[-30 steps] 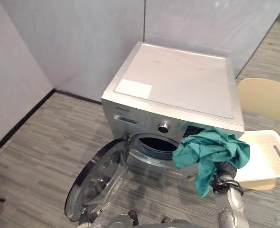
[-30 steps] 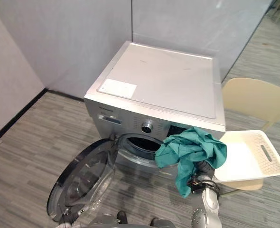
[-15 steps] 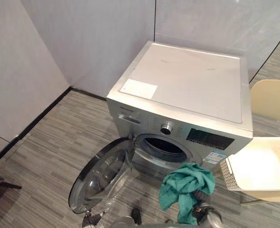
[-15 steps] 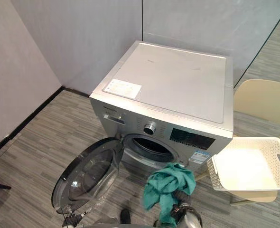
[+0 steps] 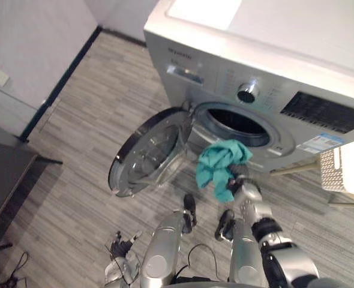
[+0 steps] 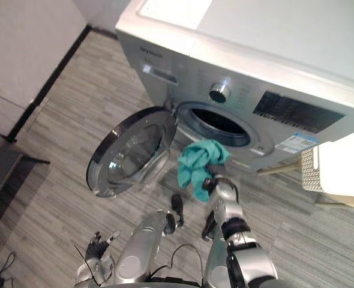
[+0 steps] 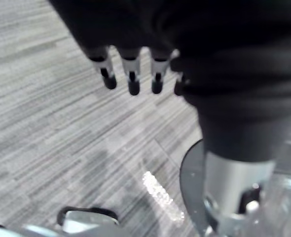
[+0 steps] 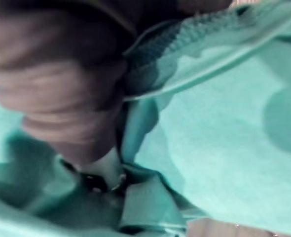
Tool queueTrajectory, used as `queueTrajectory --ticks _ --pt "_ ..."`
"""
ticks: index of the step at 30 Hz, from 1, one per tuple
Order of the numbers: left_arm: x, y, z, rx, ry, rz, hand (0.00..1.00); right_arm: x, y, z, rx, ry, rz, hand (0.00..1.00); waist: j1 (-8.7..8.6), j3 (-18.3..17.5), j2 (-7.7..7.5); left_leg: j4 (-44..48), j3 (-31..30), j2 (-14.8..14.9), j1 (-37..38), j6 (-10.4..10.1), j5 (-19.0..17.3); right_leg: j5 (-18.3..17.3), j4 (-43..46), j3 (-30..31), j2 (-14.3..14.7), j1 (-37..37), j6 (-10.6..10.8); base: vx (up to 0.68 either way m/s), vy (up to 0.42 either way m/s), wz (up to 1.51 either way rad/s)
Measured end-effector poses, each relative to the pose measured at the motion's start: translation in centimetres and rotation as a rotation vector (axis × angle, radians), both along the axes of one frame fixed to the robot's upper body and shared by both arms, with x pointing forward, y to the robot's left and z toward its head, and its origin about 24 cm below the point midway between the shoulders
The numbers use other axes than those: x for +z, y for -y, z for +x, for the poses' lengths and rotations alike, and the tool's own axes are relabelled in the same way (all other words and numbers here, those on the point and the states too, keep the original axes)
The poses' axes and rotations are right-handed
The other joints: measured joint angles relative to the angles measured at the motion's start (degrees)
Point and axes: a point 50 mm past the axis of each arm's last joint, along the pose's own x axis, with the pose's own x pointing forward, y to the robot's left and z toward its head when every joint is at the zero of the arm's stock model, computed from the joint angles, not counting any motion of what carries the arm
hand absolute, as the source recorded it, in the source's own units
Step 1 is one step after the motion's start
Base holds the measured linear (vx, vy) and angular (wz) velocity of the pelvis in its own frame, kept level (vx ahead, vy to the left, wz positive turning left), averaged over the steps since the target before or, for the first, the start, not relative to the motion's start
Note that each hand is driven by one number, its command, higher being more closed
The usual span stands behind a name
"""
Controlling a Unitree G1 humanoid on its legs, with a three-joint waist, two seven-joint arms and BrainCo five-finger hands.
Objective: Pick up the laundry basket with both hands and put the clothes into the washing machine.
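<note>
My right hand [image 6: 215,184] is shut on a bunched teal cloth [image 5: 219,164], which I hold low, just in front of and below the drum opening [image 5: 237,123] of the silver washing machine [image 5: 213,60]. In the right wrist view the cloth [image 8: 219,113] wraps round the hand's dark cover [image 8: 52,89]. The round glass door [image 5: 147,153] stands swung open to the left. A white laundry basket [image 6: 336,168] sits at the right edge, beside the machine. My left hand [image 7: 130,74] hangs over the floor with its fingers straight and nothing in it.
A dark, low piece of furniture [image 5: 3,180] stands at the left, by the wall. The grey plank floor [image 5: 75,120] lies open to the left of the door. The basket rests on a cream chair [image 6: 345,201] to the right of the machine.
The camera has tipped down and come closer to the machine. My right hand has carried the teal cloth from beside the basket down and left, to the front of the drum opening.
</note>
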Motion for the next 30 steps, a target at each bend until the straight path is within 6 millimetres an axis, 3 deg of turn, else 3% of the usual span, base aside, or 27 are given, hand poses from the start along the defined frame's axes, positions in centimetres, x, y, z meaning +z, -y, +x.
queueTrajectory --ticks 5,9,12,17,19,22,25,30 --pt "1.4 1.6 1.9 0.020 0.121 -0.068 0.00 8.1 1.8 4.7 -0.080 0.177 0.057 1.00 1.49 1.1 1.38 3.9 0.0 0.2 -8.8 0.2 -0.1 -0.2 4.3 -1.0 -2.0 -8.0 -0.4 -0.09 -0.018 0.13" --pt "1.8 1.6 2.1 0.031 0.142 -0.082 0.00 13.3 4.5 6.3 -0.171 0.279 0.117 1.00 2.31 1.9 1.99 4.5 1.0 0.0 -13.9 0.0 0.6 -0.4 6.6 -1.7 -3.8 -13.1 -0.8 -0.04 -0.033 0.23" --pt "2.1 1.7 2.5 0.050 0.167 -0.104 0.00 17.1 7.1 6.8 -0.267 0.354 0.202 1.00 3.19 2.1 2.15 2.7 0.8 -1.4 -18.2 1.7 3.1 -0.4 7.9 -2.0 -5.2 -18.3 -1.1 -0.01 -0.014 0.16" --pt "2.2 2.1 2.8 0.062 0.181 -0.133 0.00 23.6 12.9 5.5 -0.450 0.519 0.327 1.00 4.49 2.5 2.74 -4.3 0.2 -4.7 -21.3 2.5 8.0 -0.3 8.5 -2.7 -7.7 -24.0 -1.2 0.01 -0.007 0.24" --pt "2.2 2.4 2.8 0.070 0.183 -0.149 0.00 27.9 15.7 4.0 -0.524 0.625 0.360 1.00 4.50 2.6 2.93 -7.8 -0.6 -6.4 -22.5 2.6 11.1 -0.5 9.2 -2.7 -8.9 -26.7 -1.5 -0.01 -0.021 0.34" --pt "2.2 2.5 2.9 0.087 0.187 -0.171 0.00 32.3 18.1 1.8 -0.591 0.758 0.382 1.00 4.73 2.6 3.00 -9.0 -0.7 -7.0 -24.7 2.3 12.5 -0.9 10.4 -1.3 -9.1 -30.2 -2.1 -0.04 -0.036 0.20" --pt "2.3 2.8 3.0 0.100 0.186 -0.186 0.00 34.0 18.4 1.1 -0.615 0.805 0.373 1.00 4.93 2.7 3.13 -9.0 -0.3 -6.9 -26.0 2.0 12.7 -1.2 11.3 0.1 -8.9 -32.4 -2.6 -0.08 -0.032 -0.02" --pt "3.0 3.2 3.9 0.094 0.225 -0.204 0.00 36.0 19.0 -0.1 -0.671 0.851 0.514 1.00 4.87 2.6 3.48 -9.6 0.2 -6.8 -28.3 1.3 13.3 -1.2 12.3 1.0 -8.9 -35.8 -2.7 -0.10 0.006 -0.02"
